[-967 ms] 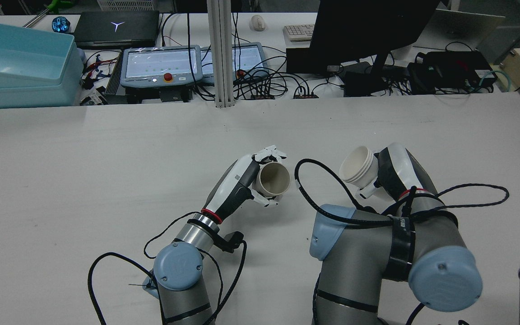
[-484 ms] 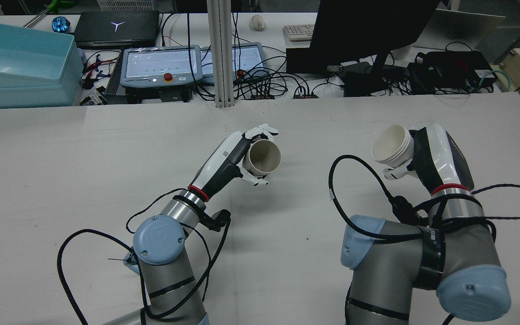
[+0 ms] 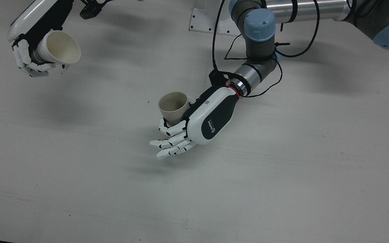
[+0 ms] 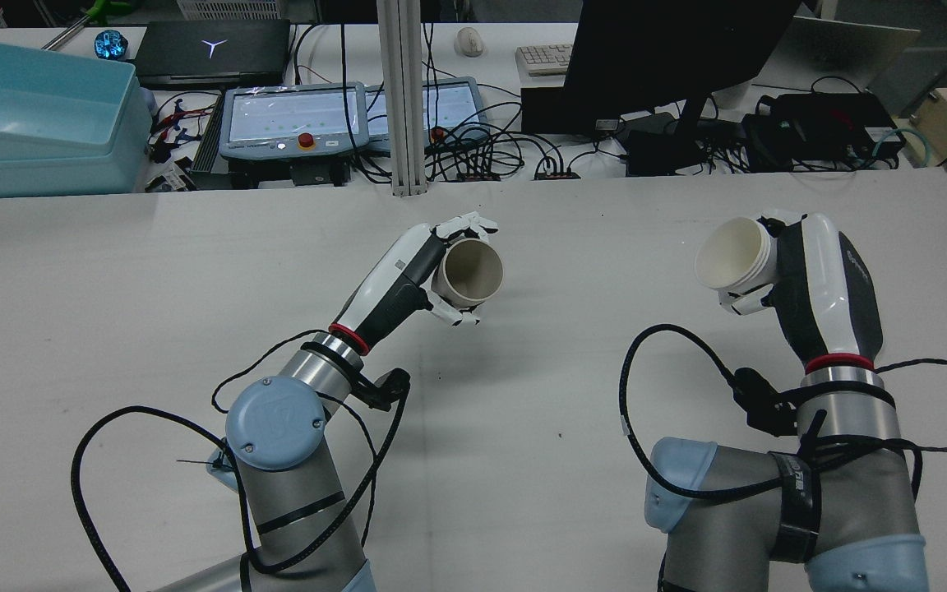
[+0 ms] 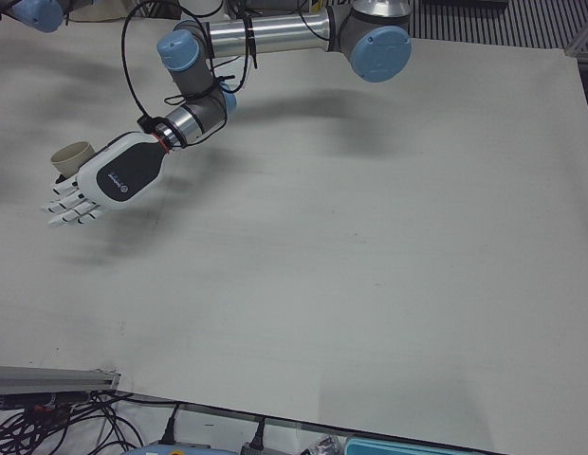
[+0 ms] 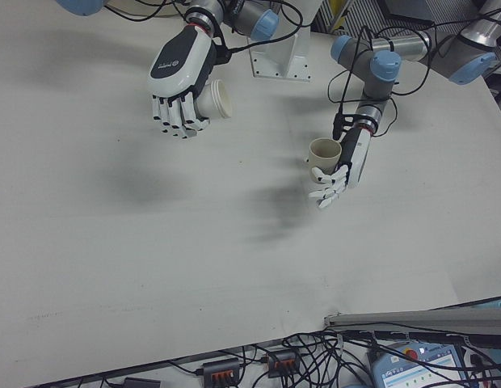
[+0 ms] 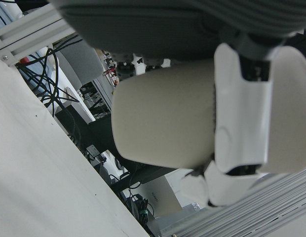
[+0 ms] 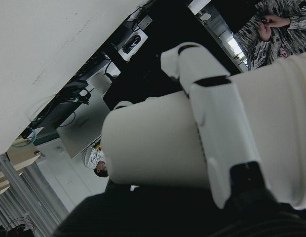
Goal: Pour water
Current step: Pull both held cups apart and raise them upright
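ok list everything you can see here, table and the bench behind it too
tan paper cup: 1, beige, held off the table in the left hand, roughly upright
white paper cups: a nested stack, count unclear, white, held in the right hand, mouth tilted sideways
white work table: 1, white, under both arms
light blue plastic bins: stacked, light blue, far left of the bench behind
teach pendants: 2, grey with screens, on the bench
black laptop: 1, black, closed, far bench
monitor: 1, black, bench centre-right
keyboard and mouse: 1 each, pale, far bench
left hand: white and black, shut on the tan cup
right hand: white and black, shut on the white cups
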